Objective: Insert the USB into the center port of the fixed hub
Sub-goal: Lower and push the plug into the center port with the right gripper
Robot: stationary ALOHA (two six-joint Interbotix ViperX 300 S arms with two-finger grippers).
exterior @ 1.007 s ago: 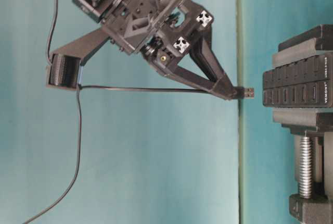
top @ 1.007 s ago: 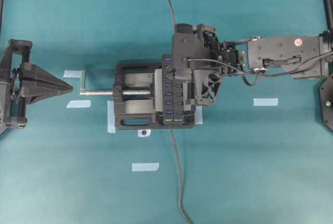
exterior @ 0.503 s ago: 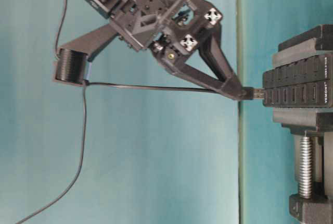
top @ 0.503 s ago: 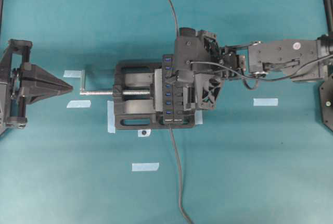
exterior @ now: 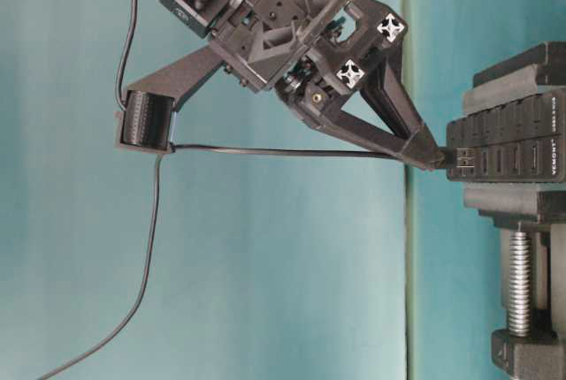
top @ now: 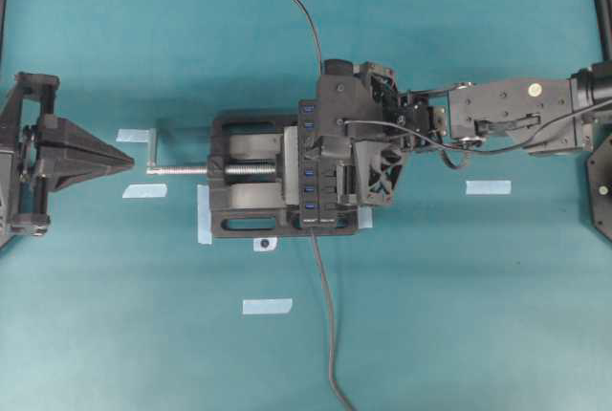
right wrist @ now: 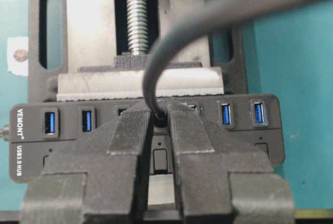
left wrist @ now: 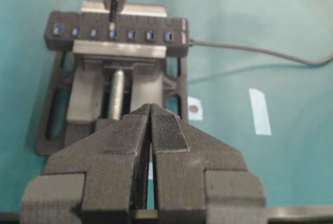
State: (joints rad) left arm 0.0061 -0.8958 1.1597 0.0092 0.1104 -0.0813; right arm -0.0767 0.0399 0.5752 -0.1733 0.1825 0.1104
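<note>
Right gripper (exterior: 436, 157): jaws nearly closed, pinching the USB (exterior: 447, 158) at its cable end, tips right at the face of the hub.
USB: its plug meets the hub (top: 310, 164) at the middle of the port row; how deep it sits cannot be told.
Cable (exterior: 283, 151): runs back from the plug, level, to the arm.
Left gripper (left wrist: 151, 130): jaws closed on nothing, well away from the vise (top: 244, 174).
Hub: clamped in the vise on the teal worktop (top: 459, 315).
</note>
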